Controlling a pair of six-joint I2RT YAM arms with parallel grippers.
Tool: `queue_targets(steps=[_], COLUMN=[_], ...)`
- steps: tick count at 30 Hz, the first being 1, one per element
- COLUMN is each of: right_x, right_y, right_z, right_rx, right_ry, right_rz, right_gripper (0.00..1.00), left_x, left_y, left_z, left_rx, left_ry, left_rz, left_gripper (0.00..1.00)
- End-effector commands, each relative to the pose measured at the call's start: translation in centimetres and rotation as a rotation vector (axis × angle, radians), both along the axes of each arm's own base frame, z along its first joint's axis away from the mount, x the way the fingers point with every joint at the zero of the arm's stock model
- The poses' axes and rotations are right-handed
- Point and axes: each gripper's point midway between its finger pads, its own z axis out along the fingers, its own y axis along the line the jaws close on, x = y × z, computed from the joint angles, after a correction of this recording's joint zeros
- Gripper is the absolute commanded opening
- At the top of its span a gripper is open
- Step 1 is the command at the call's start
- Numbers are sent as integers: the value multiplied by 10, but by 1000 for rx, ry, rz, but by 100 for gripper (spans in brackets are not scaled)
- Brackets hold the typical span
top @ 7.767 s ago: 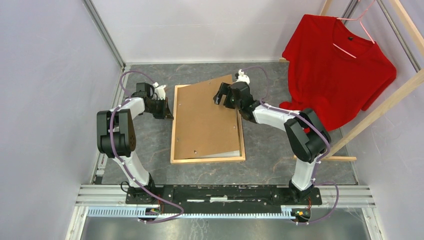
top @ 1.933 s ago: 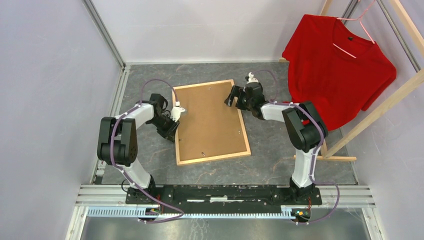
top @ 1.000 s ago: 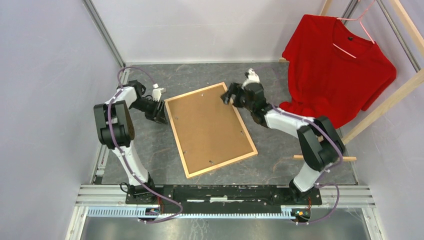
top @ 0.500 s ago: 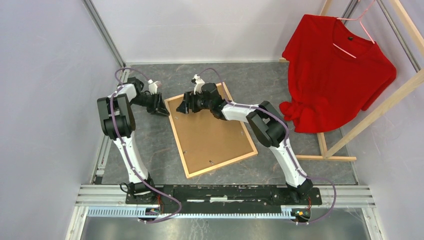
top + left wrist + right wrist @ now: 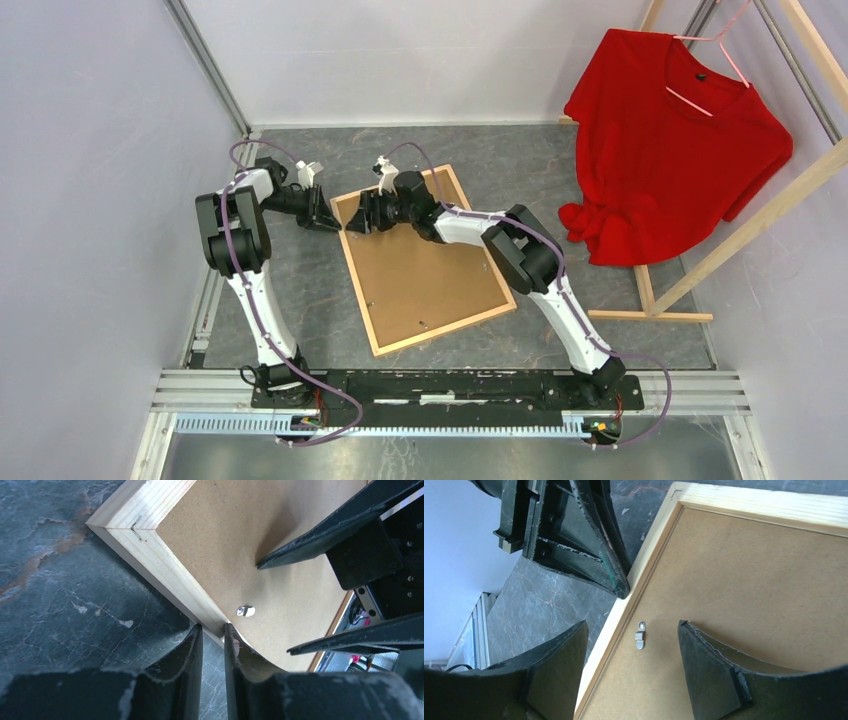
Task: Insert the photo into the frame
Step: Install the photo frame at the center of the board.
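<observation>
The frame [image 5: 445, 328] lies face down on the table, its brown fibreboard back [image 5: 425, 270] up. The photo is hidden. My left gripper [image 5: 325, 215] sits at the frame's far left corner. In the left wrist view its jaws [image 5: 212, 627] stand a narrow gap apart, tips at the outer edge of the pale rail [image 5: 165, 555], with the table showing between them. My right gripper [image 5: 362, 218] reaches across to the same corner. It hangs open [image 5: 633, 623] over a small metal clip [image 5: 639, 634], one finger over the rail side and one over the board.
A red T-shirt [image 5: 670, 130] hangs on a wooden-beam rack [image 5: 760, 210] at the right. The cell wall runs close along the left of the left arm. The arms' metal base rail [image 5: 450, 385] runs along the near edge.
The frame has been turned and has stayed still for the last half second. My right gripper swung from the far right corner to the far left corner. The left jaws have widened slightly.
</observation>
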Motion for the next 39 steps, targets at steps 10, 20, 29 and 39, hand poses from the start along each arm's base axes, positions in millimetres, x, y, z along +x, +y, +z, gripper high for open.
queue_targets(steps=[10, 20, 29, 39], right_x=[-28, -37, -48, -47], right_y=[24, 23, 20, 30], right_z=[-5, -10, -9, -14], right_rx=[-27, -21, -2, 9], right_ry=[-34, -8, 18, 43], right_rz=[81, 84, 81, 96], right_gripper=[69, 66, 64, 64], left_x=[-5, -6, -6, -6], left_y=[2, 5, 5, 7], left_z=[-25, -26, -25, -25], left_rx=[61, 82, 89, 95], left_ry=[18, 11, 7, 3], left_rz=[-26, -33, -37, -37], left_gripper=[22, 20, 19, 18])
